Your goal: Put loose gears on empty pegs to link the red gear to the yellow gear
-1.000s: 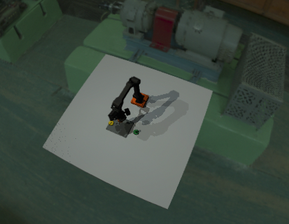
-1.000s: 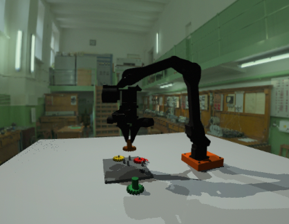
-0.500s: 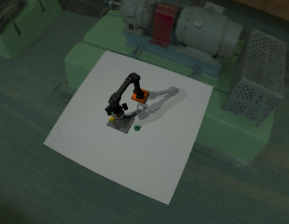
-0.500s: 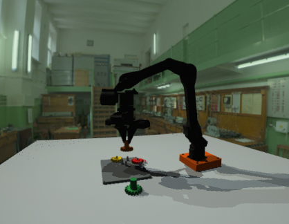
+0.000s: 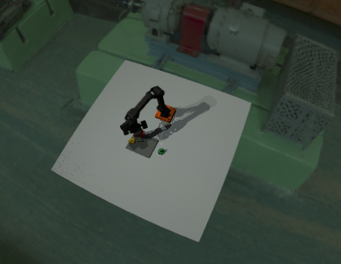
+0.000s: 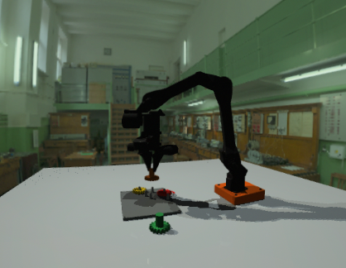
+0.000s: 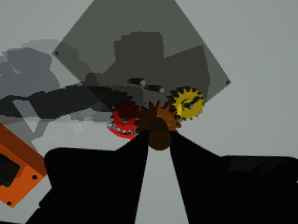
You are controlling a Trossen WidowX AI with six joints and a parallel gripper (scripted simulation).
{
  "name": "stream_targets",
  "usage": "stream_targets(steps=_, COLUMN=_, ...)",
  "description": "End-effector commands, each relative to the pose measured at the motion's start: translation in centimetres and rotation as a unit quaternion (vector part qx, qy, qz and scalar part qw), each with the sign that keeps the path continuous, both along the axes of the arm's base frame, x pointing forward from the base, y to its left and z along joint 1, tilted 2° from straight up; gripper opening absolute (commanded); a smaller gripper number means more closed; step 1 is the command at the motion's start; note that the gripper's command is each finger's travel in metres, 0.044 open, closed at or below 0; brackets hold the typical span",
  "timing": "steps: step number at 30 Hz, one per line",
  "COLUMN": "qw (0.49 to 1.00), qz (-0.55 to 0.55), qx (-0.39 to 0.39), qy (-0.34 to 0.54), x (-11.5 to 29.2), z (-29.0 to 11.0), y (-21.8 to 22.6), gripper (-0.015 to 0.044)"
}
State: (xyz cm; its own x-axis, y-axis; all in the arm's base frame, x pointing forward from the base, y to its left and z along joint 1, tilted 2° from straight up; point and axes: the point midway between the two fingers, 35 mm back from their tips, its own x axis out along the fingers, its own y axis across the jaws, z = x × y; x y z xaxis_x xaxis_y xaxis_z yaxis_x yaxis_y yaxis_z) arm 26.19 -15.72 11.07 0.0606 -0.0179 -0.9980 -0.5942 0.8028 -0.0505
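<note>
My gripper is shut on the handle of an orange-brown gear. It holds the gear level in the air, above the far part of the grey board. The red gear and the yellow gear sit on the board; in the wrist view the held gear appears between them and partly covers the red one. Two empty pegs show in the wrist view. A green gear stands upright on the table, off the board.
The arm's orange base stands on the white table. The arm's shadow falls across the board and table. Part of the red arrow shows beside the red gear.
</note>
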Motion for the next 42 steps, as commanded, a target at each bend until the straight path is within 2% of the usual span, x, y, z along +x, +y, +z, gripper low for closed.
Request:
stream_targets(steps=1, qw=1.0, qz=0.002, qx=0.003, qy=0.002, x=-0.3, z=-0.5, y=-0.7, gripper=0.0)
stream_targets(steps=26, qw=1.0, qz=0.003, qx=0.003, qy=0.002, x=-0.5, z=-0.3, y=-1.0, gripper=0.0)
stream_targets(steps=42, qw=0.996, qz=0.085, qx=-0.002, qy=0.003, x=-0.4, z=-2.3, y=-1.1, gripper=0.0)
